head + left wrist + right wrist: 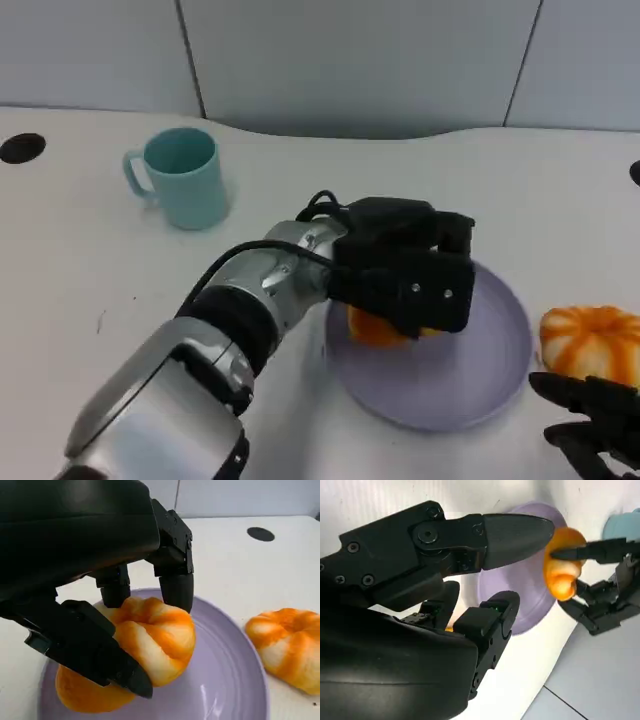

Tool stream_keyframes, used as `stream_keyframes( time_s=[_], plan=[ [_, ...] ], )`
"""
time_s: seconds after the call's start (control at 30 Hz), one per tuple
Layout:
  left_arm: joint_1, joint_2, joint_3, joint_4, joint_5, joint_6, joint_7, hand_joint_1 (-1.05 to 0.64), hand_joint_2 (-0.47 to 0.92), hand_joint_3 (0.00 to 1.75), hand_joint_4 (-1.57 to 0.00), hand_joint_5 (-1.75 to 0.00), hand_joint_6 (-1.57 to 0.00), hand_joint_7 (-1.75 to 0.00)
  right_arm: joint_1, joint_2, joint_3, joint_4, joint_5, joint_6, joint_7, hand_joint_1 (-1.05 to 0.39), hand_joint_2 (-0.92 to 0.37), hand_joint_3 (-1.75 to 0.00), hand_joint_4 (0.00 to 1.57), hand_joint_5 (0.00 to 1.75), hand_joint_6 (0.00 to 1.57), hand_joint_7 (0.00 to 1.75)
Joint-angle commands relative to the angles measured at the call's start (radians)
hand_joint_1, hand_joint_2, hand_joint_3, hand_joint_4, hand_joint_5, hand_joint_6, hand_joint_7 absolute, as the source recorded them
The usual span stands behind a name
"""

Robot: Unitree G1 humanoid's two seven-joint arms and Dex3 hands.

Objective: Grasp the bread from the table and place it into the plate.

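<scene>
My left hand point(405, 265) holds an orange-and-white bread roll point(375, 328) over the left part of the purple plate point(490, 370). In the left wrist view its fingers point(175, 580) clamp the roll point(150, 640) from both sides just above the plate point(225, 680); I cannot tell whether the roll touches the plate. A second, similar roll point(592, 342) lies on the table right of the plate. My right hand point(595, 415) sits just in front of that roll, fingers apart and holding nothing. The right wrist view shows the held roll point(562, 570) above the plate point(520, 590).
A teal cup point(185, 178) stands at the back left of the white table. A black round hole point(22, 147) marks the far left edge. A grey wall runs behind the table.
</scene>
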Motion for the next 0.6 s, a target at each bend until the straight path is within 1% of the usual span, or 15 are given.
stream_keyframes(
  time_s=[0.03, 0.07, 0.1, 0.13, 0.2, 0.23, 0.27, 0.3, 0.33, 0.4, 0.53, 0.6],
  plan=[
    [-0.075, 0.009, -0.033, 0.009, 0.03, -0.008, -0.069, -0.22, 0.74, 0.18, -0.43, -1.7, -0.32, -1.71, 0.001, -0.004, -0.001, -0.01, -0.007, -0.001, -0.01, -0.36, -0.92, -0.37, 0.55, 0.64, 0.68, 0.01],
    [-0.081, 0.01, -0.029, 0.01, 0.023, -0.011, -0.092, -0.26, 0.74, 0.14, -0.36, -1.59, -0.3, -1.6, 0.001, -0.003, -0.001, -0.01, -0.007, -0.001, -0.009, -0.36, -0.92, -0.37, 0.56, 0.65, 0.69, 0.01],
    [-0.086, 0.011, -0.025, 0.011, 0.017, -0.013, -0.11, -0.3, 0.75, 0.09, -0.31, -1.43, -0.32, -1.4, 0.0, -0.003, -0.001, -0.01, -0.007, 0.001, -0.008, -0.36, -0.92, -0.37, 0.57, 0.65, 0.69, 0.01],
    [-0.089, 0.013, -0.021, 0.011, 0.011, -0.021, -0.128, -0.35, 0.76, 0.04, -0.3, -1.25, -0.4, -1.09, -0.001, -0.002, -0.001, -0.009, -0.004, 0.002, -0.006, -0.36, -0.92, -0.37, 0.57, 0.65, 0.7, 0.01],
    [-0.094, 0.015, -0.016, 0.011, 0.005, -0.032, -0.16, -0.4, 0.76, 0.01, -0.24, -1.06, -0.53, -0.56, -0.002, -0.001, -0.001, -0.013, -0.002, 0.013, -0.004, -0.36, -0.92, -0.37, 0.55, 0.64, 0.7, 0.01],
    [-0.1, 0.013, -0.014, 0.011, 0.002, -0.032, -0.181, -0.44, 0.77, 0.01, -0.16, -0.91, -0.54, -0.31, -0.001, -0.002, -0.001, -0.016, -0.002, 0.017, -0.003, -0.36, -0.92, -0.37, 0.54, 0.63, 0.69, 0.01],
    [-0.103, 0.013, -0.012, 0.01, 0.001, -0.03, -0.196, -0.45, 0.77, 0.0, -0.12, -0.8, -0.55, -0.2, -0.001, -0.002, -0.001, -0.017, -0.003, 0.019, -0.002, -0.36, -0.92, -0.37, 0.54, 0.63, 0.69, 0.01],
    [-0.11, 0.012, -0.011, 0.006, 0.001, -0.023, -0.219, -0.46, 0.77, 0.0, -0.11, -0.74, -0.55, -0.13, -0.001, -0.002, -0.002, -0.021, 0.0, 0.026, -0.001, -0.36, -0.92, -0.37, 0.54, 0.63, 0.69, 0.01],
    [-0.116, 0.013, -0.01, 0.002, -0.001, -0.02, -0.241, -0.49, 0.76, 0.0, -0.07, -0.57, -0.49, -0.06, -0.001, -0.003, -0.003, -0.023, 0.001, 0.029, 0.0, -0.36, -0.92, -0.37, 0.54, 0.62, 0.69, 0.01],
    [-0.127, 0.016, -0.004, -0.002, -0.011, -0.018, -0.293, -0.52, 0.77, 0.0, -0.05, -0.4, -0.42, -0.01, 0.001, -0.003, -0.003, -0.027, 0.003, 0.034, 0.002, -0.37, -0.92, -0.37, 0.55, 0.62, 0.69, 0.01],
    [-0.138, 0.022, 0.008, -0.005, -0.033, -0.006, -0.362, -0.59, 0.77, 0.0, -0.04, -0.3, -0.35, 0.0, 0.003, -0.008, -0.006, -0.028, 0.003, 0.03, 0.004, -0.36, -0.92, -0.37, 0.57, 0.62, 0.68, 0.01],
    [-0.14, 0.026, 0.015, -0.009, -0.039, -0.008, -0.377, -0.61, 0.77, 0.0, -0.03, -0.28, -0.34, 0.0, 0.003, -0.011, -0.007, -0.026, 0.001, 0.024, 0.005, -0.36, -0.92, -0.37, 0.57, 0.61, 0.68, 0.01]
  ],
)
